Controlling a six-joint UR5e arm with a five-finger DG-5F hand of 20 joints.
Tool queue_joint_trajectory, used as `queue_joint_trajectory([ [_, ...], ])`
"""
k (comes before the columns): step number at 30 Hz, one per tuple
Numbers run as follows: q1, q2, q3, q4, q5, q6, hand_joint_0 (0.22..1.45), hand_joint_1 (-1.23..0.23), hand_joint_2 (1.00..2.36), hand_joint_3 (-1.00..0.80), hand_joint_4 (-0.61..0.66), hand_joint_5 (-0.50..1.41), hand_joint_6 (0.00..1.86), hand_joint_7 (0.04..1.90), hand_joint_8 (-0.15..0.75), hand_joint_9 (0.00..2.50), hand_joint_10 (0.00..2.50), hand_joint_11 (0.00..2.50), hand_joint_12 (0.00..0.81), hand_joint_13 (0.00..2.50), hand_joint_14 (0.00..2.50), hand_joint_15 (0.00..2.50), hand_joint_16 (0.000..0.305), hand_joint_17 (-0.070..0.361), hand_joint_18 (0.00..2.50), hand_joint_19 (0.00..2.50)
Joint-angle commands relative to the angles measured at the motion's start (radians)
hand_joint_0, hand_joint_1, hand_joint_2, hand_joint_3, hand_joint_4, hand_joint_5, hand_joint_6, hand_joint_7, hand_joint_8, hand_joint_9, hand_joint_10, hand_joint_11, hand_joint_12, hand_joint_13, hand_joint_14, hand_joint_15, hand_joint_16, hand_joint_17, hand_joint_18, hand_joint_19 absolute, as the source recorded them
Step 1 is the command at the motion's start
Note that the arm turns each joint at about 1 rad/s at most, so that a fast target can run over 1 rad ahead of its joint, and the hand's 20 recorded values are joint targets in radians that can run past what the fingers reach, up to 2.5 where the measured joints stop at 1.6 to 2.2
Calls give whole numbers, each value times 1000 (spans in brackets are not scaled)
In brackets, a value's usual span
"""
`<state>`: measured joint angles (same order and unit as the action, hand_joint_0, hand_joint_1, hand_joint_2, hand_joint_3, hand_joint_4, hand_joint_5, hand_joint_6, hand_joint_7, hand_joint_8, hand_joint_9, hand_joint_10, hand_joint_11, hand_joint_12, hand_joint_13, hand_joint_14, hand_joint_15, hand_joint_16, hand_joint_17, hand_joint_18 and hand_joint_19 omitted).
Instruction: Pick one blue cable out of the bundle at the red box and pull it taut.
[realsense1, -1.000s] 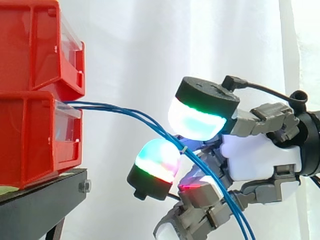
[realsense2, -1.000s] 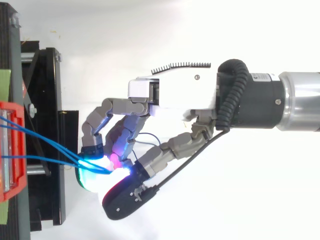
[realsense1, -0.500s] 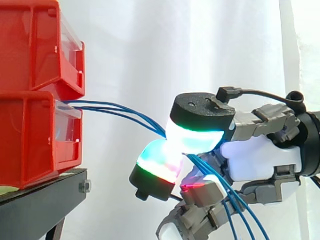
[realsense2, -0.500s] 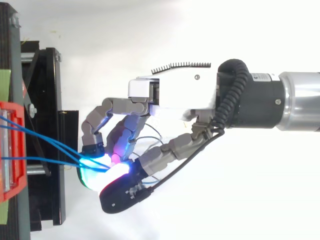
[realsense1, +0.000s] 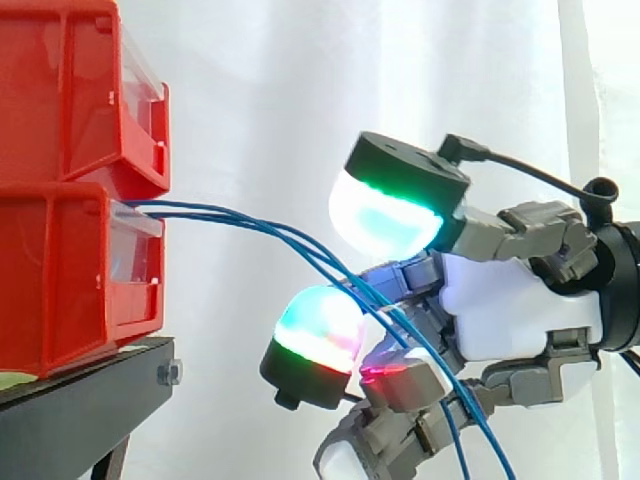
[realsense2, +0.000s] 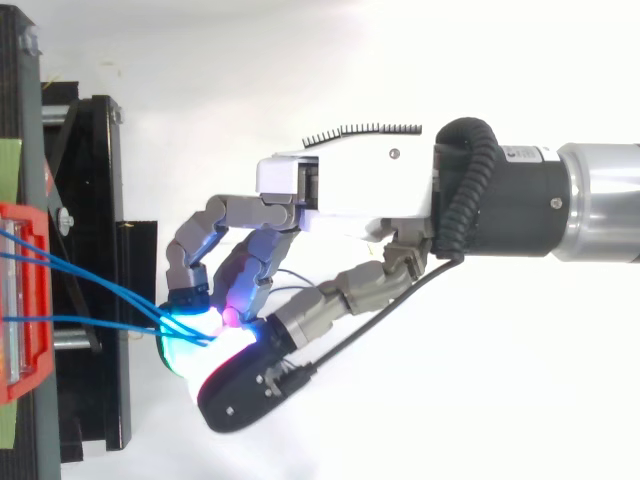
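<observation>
Blue cables (realsense1: 230, 216) leave the front of the lower bin (realsense1: 70, 280) and slope down to the right into the hand (realsense1: 510, 310). The fingers (realsense1: 385, 215) are curled loosely round them. In the side view the upper glowing pad stands clear above the strands and a lower pad (realsense1: 315, 335) sits just beneath them. The two pads are apart and the bundle runs through the gap between them, so no pinch shows. Past the pads the cables cross in front of the grey fingers by the palm and hang on downward, slack.

From above, the cables (realsense2: 80, 322) fan out from the bin and converge at the glowing pads, below the hand (realsense2: 350, 185).

The side view's bottom edge cuts the cables off. From above their run is lost under the pads' glare. Whether one strand is parted from the rest is hard to tell. Their ends inside the bin are hidden. The bins sit on a black stand (realsense1: 90, 400).
</observation>
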<state>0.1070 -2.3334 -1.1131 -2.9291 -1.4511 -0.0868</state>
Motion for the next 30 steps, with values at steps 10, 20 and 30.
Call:
queue_joint_trajectory([
  [10,-1,0,-1,1,0,15,575,-706,1012,-242,156,-147,877,883,448,1135,5,1050,436,796,10,379,64,145,589,306],
  [20,-3,0,-1,-2,0,15,629,-852,1016,-165,158,-149,892,915,448,1126,6,1090,415,797,11,372,60,135,606,265],
  [30,-1,-1,-1,-4,0,15,755,-930,1009,-383,56,-157,882,1050,431,1108,8,1110,400,785,11,342,58,130,613,186],
])
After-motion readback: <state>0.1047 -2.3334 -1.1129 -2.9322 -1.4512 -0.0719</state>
